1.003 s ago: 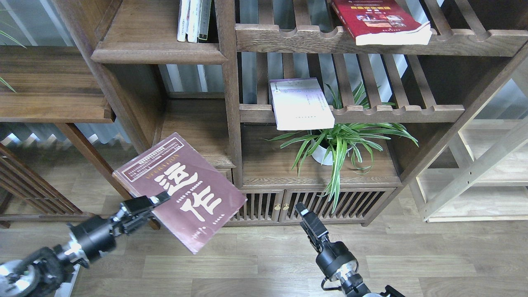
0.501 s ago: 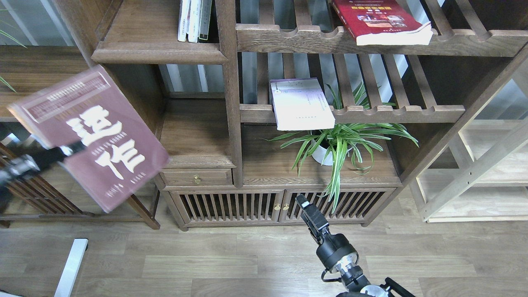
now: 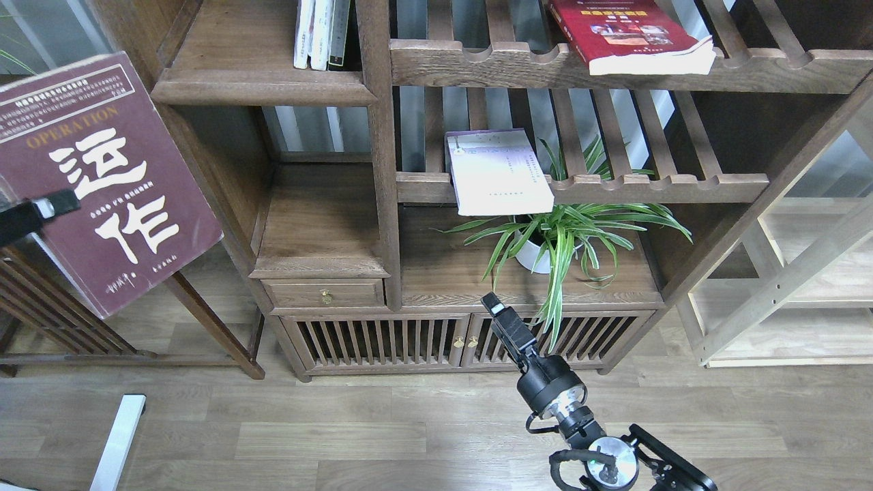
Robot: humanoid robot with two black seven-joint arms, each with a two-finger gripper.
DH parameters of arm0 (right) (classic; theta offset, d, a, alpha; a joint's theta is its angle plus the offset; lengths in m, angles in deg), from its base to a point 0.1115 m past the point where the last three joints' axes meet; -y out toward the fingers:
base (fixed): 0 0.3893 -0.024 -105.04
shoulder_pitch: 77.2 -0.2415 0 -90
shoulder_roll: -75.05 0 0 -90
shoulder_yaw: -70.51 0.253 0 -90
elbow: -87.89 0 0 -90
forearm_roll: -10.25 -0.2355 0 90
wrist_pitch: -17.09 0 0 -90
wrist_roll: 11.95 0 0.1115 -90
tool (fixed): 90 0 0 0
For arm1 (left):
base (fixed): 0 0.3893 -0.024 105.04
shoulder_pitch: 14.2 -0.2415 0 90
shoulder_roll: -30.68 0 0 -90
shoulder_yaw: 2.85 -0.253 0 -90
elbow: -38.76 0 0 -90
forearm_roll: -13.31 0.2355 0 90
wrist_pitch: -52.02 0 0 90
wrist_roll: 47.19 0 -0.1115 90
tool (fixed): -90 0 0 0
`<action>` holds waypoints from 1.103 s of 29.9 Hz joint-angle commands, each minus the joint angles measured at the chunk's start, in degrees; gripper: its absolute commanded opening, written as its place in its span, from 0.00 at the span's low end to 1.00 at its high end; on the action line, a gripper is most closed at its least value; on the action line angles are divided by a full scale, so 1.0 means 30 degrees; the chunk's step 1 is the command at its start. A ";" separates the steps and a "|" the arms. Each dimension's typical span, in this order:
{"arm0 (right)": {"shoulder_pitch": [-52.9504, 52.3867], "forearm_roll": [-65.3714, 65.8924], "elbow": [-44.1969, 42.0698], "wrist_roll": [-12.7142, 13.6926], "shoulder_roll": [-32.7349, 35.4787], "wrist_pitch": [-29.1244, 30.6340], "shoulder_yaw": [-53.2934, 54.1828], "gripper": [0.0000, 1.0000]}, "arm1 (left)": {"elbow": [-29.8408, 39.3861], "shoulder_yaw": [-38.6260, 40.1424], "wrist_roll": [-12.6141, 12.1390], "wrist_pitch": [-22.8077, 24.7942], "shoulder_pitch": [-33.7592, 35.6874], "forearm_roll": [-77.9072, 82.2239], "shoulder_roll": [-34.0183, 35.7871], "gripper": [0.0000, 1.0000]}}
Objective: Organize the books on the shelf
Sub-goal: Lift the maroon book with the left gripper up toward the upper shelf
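My left gripper (image 3: 54, 204) comes in at the far left edge and is shut on the maroon book (image 3: 116, 177) with big white characters, holding it in the air, cover towards me, left of the bookcase. The solid dark-brown shelf (image 3: 262, 87) with a rounded lip is to the upper right of the book. The thick red book (image 3: 627, 34) lies on the upper slatted rack. The pale white-lavender book (image 3: 498, 170) lies on the lower slatted rack, overhanging its rail. My right gripper (image 3: 494, 308) points up in front of the low cabinet; its fingers look like one dark bar.
Three thin upright books (image 3: 320, 33) stand at the shelf's right end. A potted spider plant (image 3: 566, 232) sits under the pale book. A drawer and slatted cabinet doors (image 3: 382, 341) are below. A pale wood rack (image 3: 805, 286) stands at the right.
My left gripper has carried the maroon book up and to the left, from low in front of the cabinet to beside the bookcase. My right arm has risen slightly.
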 commanded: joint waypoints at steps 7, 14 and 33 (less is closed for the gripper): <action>-0.0621 -0.0060 -0.0276 0.0000 0.0000 -0.0001 0.0038 0.99 | 0.2605 0.3000 0.0001 0.0000 0.0004 0.0397 -0.0157 0.02; -0.0681 -0.0177 -0.0247 -0.0029 0.0000 0.0057 0.0214 0.99 | 0.3958 0.5225 0.0001 0.0000 0.0004 0.2968 -0.2873 0.02; -0.0593 -0.0177 0.0075 -0.0029 0.0000 0.0145 0.0185 0.99 | 0.5013 1.1762 0.0001 0.0000 -0.0084 1.1559 -1.4482 0.02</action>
